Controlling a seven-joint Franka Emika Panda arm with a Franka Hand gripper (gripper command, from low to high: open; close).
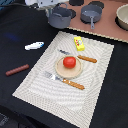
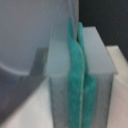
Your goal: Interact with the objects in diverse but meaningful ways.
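A red tomato [image 1: 69, 62] sits on the tan plate [image 1: 68, 73] in the middle of the striped placemat [image 1: 45, 95]. A yellow block [image 1: 79, 43] lies on the mat's far side. A white-and-blue fish [image 1: 34, 45] and a brown sausage stick [image 1: 17, 70] lie on the black cloth at the exterior view's left. The dark grey two-handled pot [image 1: 60, 18] stands at the back. My gripper [image 1: 50, 9] holds the pot by its left rim. In the wrist view my gripper [image 2: 77, 60] has its green pads [image 2: 74, 65] pinched on the pot's thin wall, beside a grey curved surface [image 2: 20, 40].
An orange-handled fork [image 1: 64, 80] and knife [image 1: 82, 57] lie beside the plate. A grey saucepan [image 1: 91, 15] and a pale bowl [image 1: 122, 17] stand on the brown surface at the back right. Black cloth surrounds the mat.
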